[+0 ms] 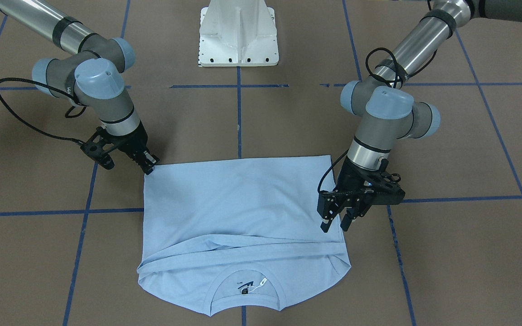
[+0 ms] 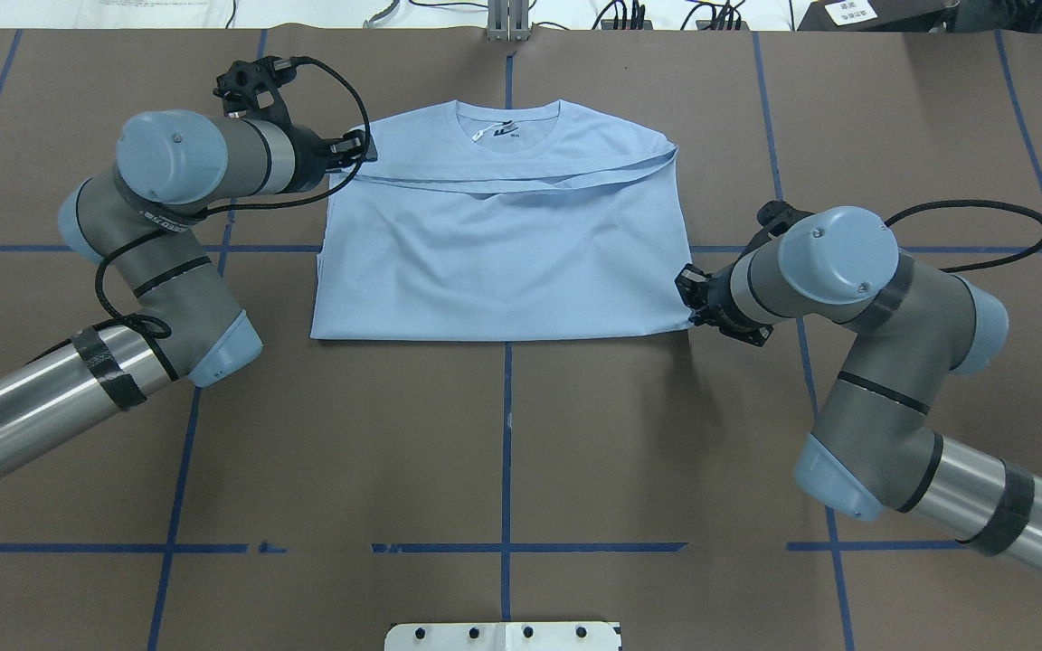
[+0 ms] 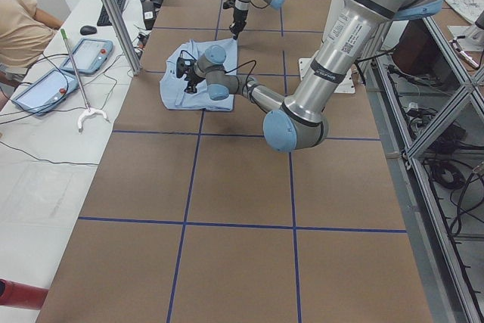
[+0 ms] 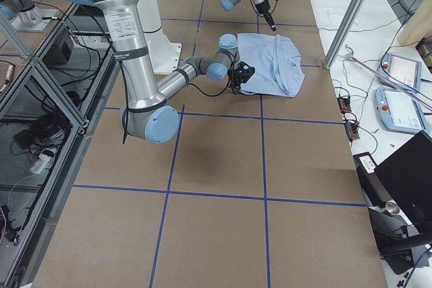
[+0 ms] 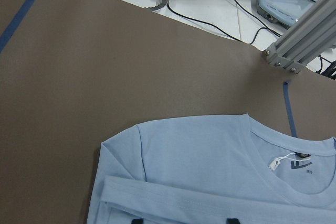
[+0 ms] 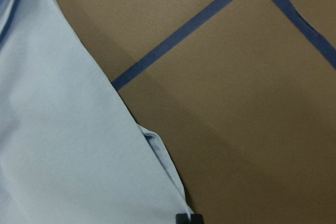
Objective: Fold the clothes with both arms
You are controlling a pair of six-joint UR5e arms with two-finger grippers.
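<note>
The left gripper (image 1: 335, 226) is open. Its two fingers (image 1: 325, 222) are apart and it holds nothing. It hangs just over the side edge of the T-shirt (image 1: 238, 199), next to the folded strip (image 1: 265, 250) that runs across the cloth. The right gripper (image 1: 151, 168) looks shut. It seems to pinch the shirt's corner closest to the robot on its own side.

The T-shirt lies flat near the far edge of the tabletop (image 1: 447, 253), about halfway along it. The neck hole points toward that far edge. The sides are tucked in, so the shirt looks like a neat box shape.

I think the shirt is very light and soft. It will flop and bend, and it will not break. It may slide a little when pulled. A good place to grab is a corner or an edge, pinching all the layers together, with one gripper on each side. If only one side goes up, the cloth will likely sag and wrinkle.
</note>
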